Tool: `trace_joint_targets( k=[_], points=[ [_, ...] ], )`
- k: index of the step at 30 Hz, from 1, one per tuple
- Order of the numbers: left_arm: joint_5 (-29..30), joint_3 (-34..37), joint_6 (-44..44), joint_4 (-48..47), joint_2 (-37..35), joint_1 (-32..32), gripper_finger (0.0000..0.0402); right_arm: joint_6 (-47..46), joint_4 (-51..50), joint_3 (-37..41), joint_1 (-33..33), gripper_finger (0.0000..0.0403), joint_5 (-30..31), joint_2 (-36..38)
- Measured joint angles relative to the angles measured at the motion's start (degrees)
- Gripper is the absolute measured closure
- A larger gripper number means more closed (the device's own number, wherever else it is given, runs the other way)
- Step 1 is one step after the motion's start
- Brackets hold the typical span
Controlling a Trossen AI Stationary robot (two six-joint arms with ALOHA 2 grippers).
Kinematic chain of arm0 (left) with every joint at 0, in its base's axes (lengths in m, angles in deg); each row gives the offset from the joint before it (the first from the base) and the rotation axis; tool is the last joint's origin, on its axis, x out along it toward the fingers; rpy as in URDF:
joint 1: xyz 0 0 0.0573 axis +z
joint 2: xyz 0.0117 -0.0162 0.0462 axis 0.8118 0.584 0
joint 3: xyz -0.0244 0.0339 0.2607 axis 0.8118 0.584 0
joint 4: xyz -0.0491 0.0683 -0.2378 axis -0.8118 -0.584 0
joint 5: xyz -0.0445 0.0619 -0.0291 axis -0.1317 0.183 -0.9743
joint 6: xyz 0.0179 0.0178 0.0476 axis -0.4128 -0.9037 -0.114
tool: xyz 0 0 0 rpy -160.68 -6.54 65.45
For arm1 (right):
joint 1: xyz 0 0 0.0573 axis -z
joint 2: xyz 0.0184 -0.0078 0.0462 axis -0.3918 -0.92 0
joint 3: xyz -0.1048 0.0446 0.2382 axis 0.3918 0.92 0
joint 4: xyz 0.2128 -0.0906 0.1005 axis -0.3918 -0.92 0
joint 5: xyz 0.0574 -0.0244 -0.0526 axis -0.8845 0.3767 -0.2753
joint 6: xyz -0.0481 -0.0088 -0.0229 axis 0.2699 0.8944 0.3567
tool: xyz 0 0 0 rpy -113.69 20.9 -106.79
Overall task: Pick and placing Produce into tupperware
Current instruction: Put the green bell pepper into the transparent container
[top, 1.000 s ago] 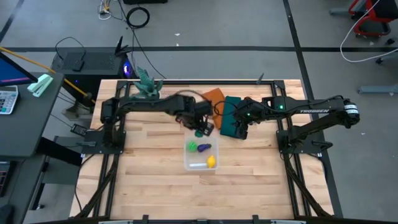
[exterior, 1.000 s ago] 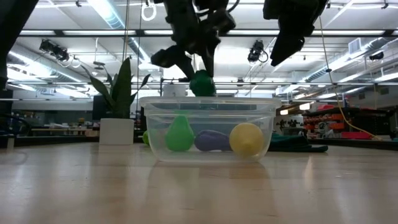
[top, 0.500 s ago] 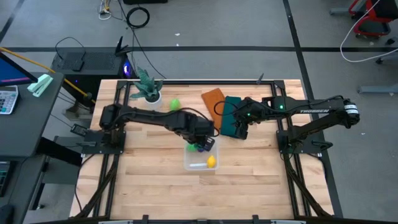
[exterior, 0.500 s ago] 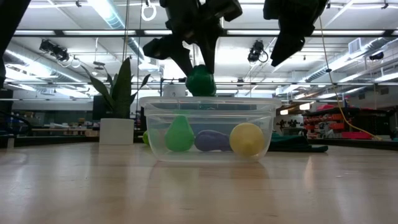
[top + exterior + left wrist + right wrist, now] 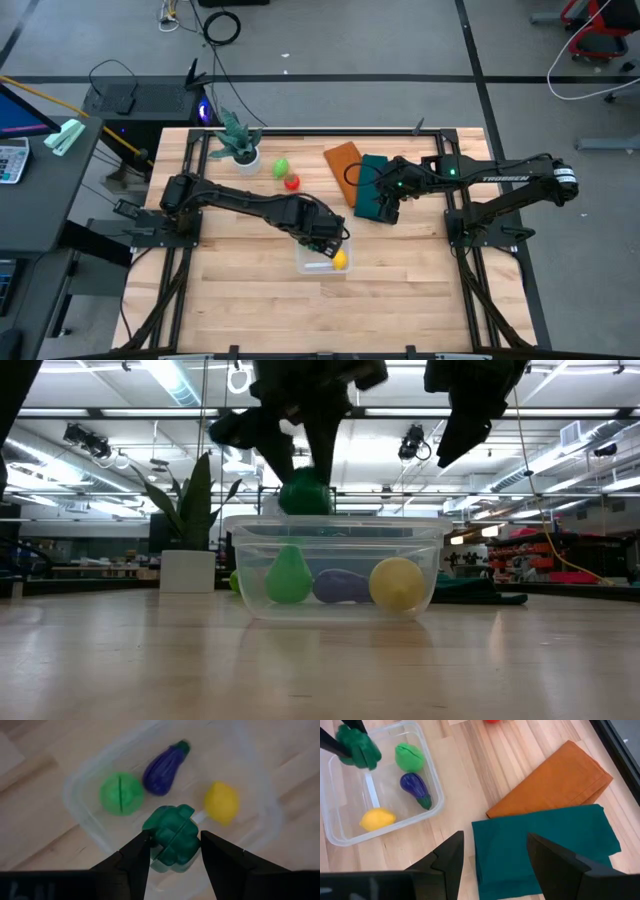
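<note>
My left gripper hangs over the clear square tupperware, shut on the dark green toy vegetable, which hovers just above the rim. Inside the tupperware lie a light green piece, a purple eggplant and a yellow lemon. A red piece and another light green one sit on the table near the potted plant. My right gripper waits open above the dark green cloth. My left gripper pinches the dark green vegetable between its two fingers, one on each side of its knobbly body. The fingers come from above, pointing down. The toy is lifted clear, above the inside of the tupperware.
The potted plant stands near the far left corner. An orange folded cloth and a dark green folded cloth lie right of the tupperware. A thin white piece lies in the tupperware. Bare wood stretches along the near side.
My left gripper has carried the dark green vegetable toward the table's near edge, from behind the tupperware's far rim to over its inside, staying shut on it. As the arm moved off, the red and light green pieces near the plant came into view.
</note>
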Motion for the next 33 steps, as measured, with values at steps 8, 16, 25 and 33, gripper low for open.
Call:
trace_joint_targets(
  k=[8,16,25,33],
  points=[
    [-0.3,0.0,1.0,-0.2,1.8,-0.8,0.0225,-0.4,-0.2,0.0,0.0,0.0225,0.0,0.0],
    [-2.5,0.1,-0.7,-0.9,4.4,-0.7,0.0228,-0.6,-0.2,0.0,0.0,0.0225,0.0,0.0],
    [-2.9,0.1,-1.8,-0.4,5.1,-0.7,0.0225,-0.8,-0.2,0.0,0.0,0.0225,0.0,0.0],
    [-2.5,0.1,-2.7,-1.5,6.5,-0.7,0.0226,-0.8,-0.2,0.0,0.0,0.0225,0.0,0.0]
  ],
)
